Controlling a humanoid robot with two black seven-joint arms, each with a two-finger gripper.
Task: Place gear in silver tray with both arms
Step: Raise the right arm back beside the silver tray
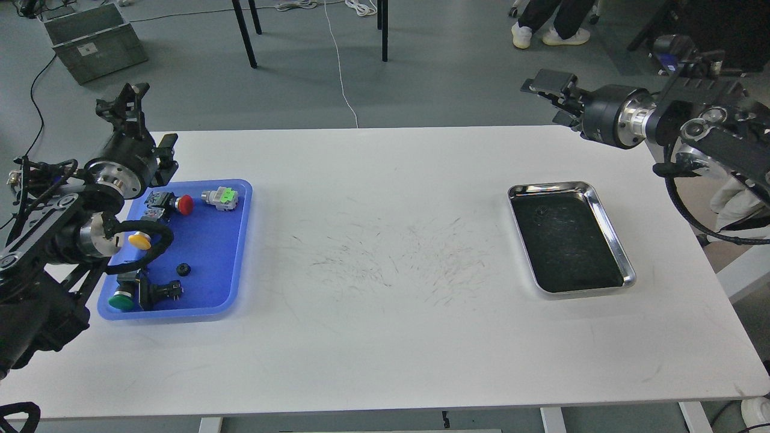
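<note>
Left gripper point(129, 99) is hanging raised beyond the far-left corner of the table point(385, 337), above the far end of the blue tray point(234, 240); its claws are seen dark and spread wide apart. Nothing is showing between them. Right gripper point(550, 90) is hovering off the table's far-right corner, pointing inward, its fingers looking parted with nothing pinched, though the angle is leaving that uncertain.

From the head view, the gear point(183, 269) is sitting as a small dark disc on the blue tray's floor, toward the near half, apart from the buttons: a red one point(185, 204) and a green-faced switch point(221, 197) at the far end, a yellow one point(139, 240) at the left edge, a green one point(122, 300) in the near-left corner. The silver tray point(601, 201) is lying well apart, near the right edge, its floor bare.

Judging by looks, the gear is behaving as a light, rigid piece, probably hard plastic or metal, not fragile. It is lying flat and low, so a pinch across its outer rim from straight above seems best; the teeth should be giving some bite, yet so small a part could be skating on the smooth plastic.
</note>
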